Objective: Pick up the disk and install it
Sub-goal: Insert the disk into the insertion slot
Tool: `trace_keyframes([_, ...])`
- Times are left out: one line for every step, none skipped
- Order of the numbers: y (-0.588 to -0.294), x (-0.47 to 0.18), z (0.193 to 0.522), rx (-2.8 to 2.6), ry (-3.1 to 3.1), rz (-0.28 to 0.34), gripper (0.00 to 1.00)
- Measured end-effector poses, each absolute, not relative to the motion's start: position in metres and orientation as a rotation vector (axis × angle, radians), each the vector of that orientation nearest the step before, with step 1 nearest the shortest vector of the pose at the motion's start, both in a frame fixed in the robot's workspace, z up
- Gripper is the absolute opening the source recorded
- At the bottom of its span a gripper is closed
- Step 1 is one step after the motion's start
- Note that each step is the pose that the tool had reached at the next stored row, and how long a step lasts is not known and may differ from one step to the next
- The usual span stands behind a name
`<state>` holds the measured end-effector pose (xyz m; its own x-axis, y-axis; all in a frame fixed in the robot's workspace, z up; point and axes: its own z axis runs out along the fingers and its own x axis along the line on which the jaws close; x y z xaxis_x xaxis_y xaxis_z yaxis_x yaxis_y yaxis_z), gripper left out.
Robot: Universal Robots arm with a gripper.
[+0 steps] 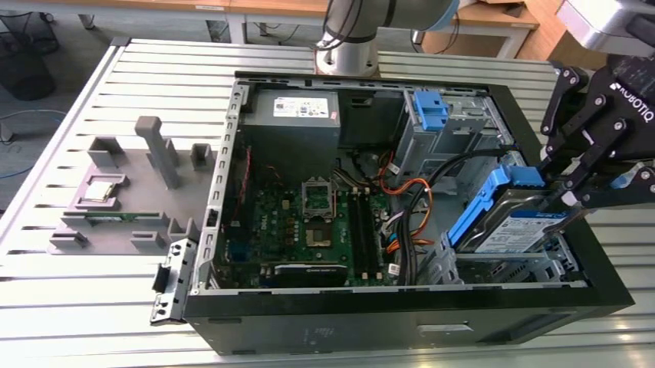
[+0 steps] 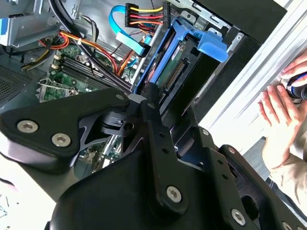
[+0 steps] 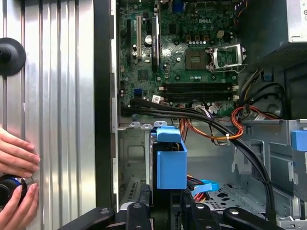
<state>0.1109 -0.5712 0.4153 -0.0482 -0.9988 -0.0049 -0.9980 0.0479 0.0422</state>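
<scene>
My tool (image 1: 561, 199) pinches the tilted disk (image 1: 508, 228) by one edge, at the four o'clock corner of the open computer case (image 1: 338, 326) in the exterior view.

The robot arm (image 1: 346, 47) is rising as a smooth silver-grey column, with a darker grey joint housing above it. A pale grey wrist block (image 1: 614, 23) is sitting over the gripper (image 1: 573, 195), which is showing as matte black throughout: thick angular link bars, rounded plates and a bulky body. White lettering (image 1: 622, 96) is running along one bar in the exterior view. Round silver screw heads (image 2: 28, 126) are dotting the black links in the second wrist view.
</scene>
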Motion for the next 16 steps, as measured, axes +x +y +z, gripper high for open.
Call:
trace_keyframes([-0.571, 0.111, 0.414, 2.149, -2.255, -0.053, 0.35])
trace_keyframes([-0.571, 0.111, 0.412, 2.149, -2.255, -0.052, 0.35])
trace_keyframes([-0.571, 0.111, 0.41, 2.149, -2.255, -0.052, 0.35])
trace_keyframes([-0.571, 0.111, 0.408, 2.149, -2.255, -0.052, 0.35])
trace_keyframes([-0.571, 0.111, 0.406, 2.149, -2.255, -0.052, 0.35])
trace_keyframes([-0.571, 0.111, 0.405, 2.149, -2.255, -0.051, 0.35])
trace_keyframes([-0.571, 0.111, 0.403, 2.149, -2.255, -0.051, 0.35])
trace_keyframes([-0.571, 0.111, 0.401, 2.148, -2.254, -0.05, 0.35])
trace_keyframes([-0.571, 0.111, 0.399, 2.148, -2.254, -0.05, 0.35])
trace_keyframes([-0.571, 0.111, 0.398, 2.148, -2.254, -0.05, 0.35])
trace_keyframes([-0.571, 0.111, 0.398, 2.148, -2.254, -0.049, 0.35])
trace_keyframes([-0.571, 0.111, 0.397, 2.148, -2.254, -0.049, 0.35])
trace_keyframes([-0.571, 0.111, 0.397, 2.148, -2.254, -0.049, 0.35])
trace_keyframes([-0.571, 0.111, 0.397, 2.148, -2.254, -0.049, 0.35])
trace_keyframes([-0.571, 0.111, 0.397, 2.148, -2.254, -0.049, 0.35])
trace_keyframes([-0.571, 0.111, 0.397, 2.148, -2.254, -0.049, 0.35])
